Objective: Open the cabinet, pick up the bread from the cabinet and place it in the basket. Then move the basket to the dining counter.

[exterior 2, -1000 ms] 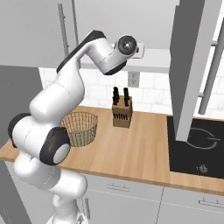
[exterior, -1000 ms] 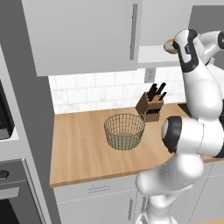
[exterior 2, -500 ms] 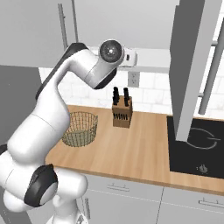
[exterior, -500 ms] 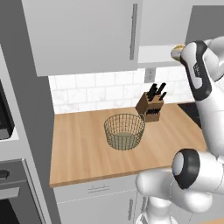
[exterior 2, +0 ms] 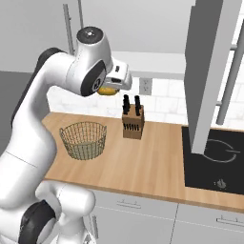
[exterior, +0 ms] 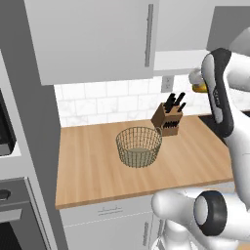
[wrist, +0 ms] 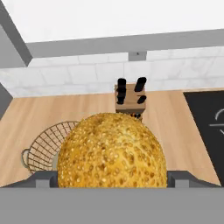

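The bread [wrist: 112, 151] sits in the claw [wrist: 112, 178] and hides most of it; only grey stubs of the fingers [wrist: 47, 178] show at either side. In the hand view the bun covers the right part of the basket [wrist: 43, 148] below the claw. In the left base view the arm hides nearly all of the bread, leaving a golden sliver. The hob [exterior 2: 214, 157], off to one side below the claw, is cut by the picture's edge.
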Tool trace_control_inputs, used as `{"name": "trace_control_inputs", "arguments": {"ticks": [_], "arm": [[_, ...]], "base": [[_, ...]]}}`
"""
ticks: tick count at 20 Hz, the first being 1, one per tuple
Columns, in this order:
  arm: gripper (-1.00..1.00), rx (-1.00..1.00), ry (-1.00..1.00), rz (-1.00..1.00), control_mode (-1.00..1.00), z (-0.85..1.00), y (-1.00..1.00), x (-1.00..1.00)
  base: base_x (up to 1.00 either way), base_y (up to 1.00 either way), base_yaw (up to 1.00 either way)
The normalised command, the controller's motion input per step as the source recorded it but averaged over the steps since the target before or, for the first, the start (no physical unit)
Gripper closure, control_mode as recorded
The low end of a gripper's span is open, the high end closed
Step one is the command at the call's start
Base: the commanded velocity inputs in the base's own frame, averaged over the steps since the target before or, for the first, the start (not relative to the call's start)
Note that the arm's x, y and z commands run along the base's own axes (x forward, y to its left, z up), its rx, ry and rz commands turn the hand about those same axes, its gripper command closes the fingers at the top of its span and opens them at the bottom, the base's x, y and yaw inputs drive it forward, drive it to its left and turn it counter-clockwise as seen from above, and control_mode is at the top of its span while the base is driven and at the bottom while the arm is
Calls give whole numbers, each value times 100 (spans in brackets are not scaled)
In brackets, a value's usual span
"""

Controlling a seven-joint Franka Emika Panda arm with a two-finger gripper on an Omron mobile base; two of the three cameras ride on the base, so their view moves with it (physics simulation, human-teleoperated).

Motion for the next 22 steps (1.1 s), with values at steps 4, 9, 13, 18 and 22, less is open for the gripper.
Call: {"name": "trace_control_inputs", "arguments": {"ticks": [4,9,13,18,22], "arm": [[100,-10,3,0,-100,-100,51,-62],[100,-4,0,0,-100,-97,45,-30],[100,0,4,5,-100,-78,56,4],[100,0,9,3,-100,-46,79,43],[100,0,8,1,-100,-43,73,51]], "base": [[0,0,0],[0,0,0],[0,0,0],[0,0,0],[0,0,0]]}}
